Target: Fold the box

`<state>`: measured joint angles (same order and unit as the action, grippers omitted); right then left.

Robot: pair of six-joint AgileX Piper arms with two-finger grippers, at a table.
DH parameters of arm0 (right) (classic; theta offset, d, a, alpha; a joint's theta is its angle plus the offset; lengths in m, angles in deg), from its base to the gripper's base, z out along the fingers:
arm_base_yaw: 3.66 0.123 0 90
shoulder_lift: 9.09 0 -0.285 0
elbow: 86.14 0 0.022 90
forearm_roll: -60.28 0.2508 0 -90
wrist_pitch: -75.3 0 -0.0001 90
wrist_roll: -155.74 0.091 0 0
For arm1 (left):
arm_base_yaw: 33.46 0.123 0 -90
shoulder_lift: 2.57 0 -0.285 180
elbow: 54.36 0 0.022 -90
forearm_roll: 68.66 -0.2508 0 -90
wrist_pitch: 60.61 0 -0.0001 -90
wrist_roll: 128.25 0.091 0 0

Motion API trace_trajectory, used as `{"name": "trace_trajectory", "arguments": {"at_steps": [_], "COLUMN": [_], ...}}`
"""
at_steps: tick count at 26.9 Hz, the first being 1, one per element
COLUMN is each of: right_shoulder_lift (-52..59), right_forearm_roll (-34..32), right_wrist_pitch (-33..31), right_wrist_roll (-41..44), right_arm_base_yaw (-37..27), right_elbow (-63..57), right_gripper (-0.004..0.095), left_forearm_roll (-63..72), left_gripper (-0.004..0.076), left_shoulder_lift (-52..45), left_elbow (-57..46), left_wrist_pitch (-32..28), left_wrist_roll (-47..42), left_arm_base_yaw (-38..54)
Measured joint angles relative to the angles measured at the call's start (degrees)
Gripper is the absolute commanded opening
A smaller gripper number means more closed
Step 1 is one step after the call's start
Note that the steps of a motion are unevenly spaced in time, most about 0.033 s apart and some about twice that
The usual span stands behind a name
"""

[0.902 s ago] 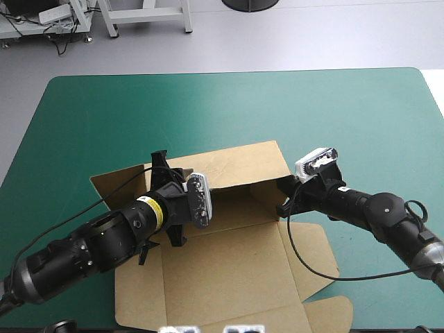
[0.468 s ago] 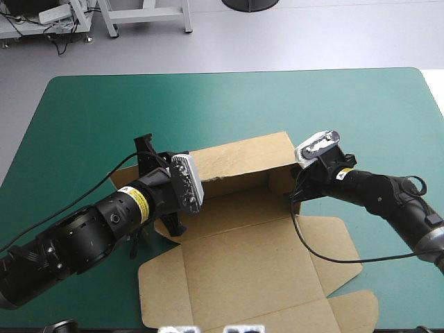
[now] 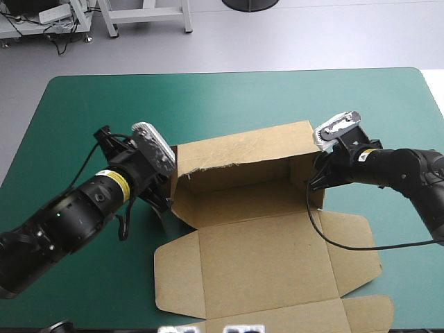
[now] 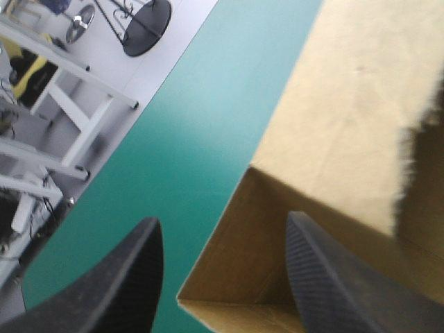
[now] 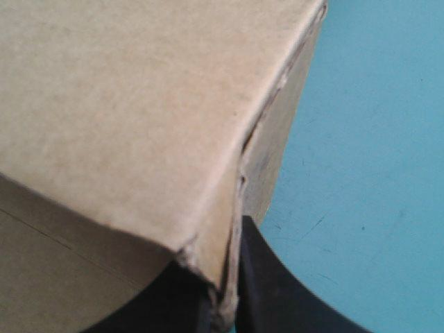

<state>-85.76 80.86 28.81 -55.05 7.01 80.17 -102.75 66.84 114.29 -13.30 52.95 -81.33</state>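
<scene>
Shifted rightward since the earlier frame, the brown box (image 3: 243,208) sits mid-table on the teal-green cover (image 3: 277,97), its far wall and both side walls raised and the lid panel flat toward the near edge. The left gripper (image 4: 222,222) straddles the left corner, fingers spread; the right gripper (image 5: 232,239) pinches the right wall.
</scene>
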Motion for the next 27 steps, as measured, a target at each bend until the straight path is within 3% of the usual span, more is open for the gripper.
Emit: {"name": "trace_trajectory", "arguments": {"at_steps": [7, 15, 24, 27], "right_shoulder_lift": [-1.44, -11.62, -35.13, -42.43], "right_forearm_roll": [-2.84, -7.18, -7.2, -5.06], "right_wrist_pitch": [-6.42, -19.51, -23.95, -21.81], "right_wrist_roll": [1.0, 4.1, 4.73, 4.54], "right_arm_base_yaw": [-0.26, -0.26, -0.44, -0.44], "right_elbow": [6.16, 18.01, 40.36, 47.65], "right_gripper": [-0.0018, -0.0018, -0.0018, -0.0018], "left_forearm_roll": [13.35, 32.27, 41.12, 42.57], "left_gripper": [0.0388, 0.0388, 0.0388, 0.0388], "left_shoulder_lift": [-0.06, -0.06, -0.06, -0.06], "left_elbow": [6.1, 6.55, 6.61, 6.61], "left_wrist_pitch": [1.43, 3.75, 4.68, 3.97], "left_wrist_roll": [4.22, 16.61, 20.15, 20.15], "left_arm_base_yaw": [20.72, 44.11, 56.7, 57.13]}}
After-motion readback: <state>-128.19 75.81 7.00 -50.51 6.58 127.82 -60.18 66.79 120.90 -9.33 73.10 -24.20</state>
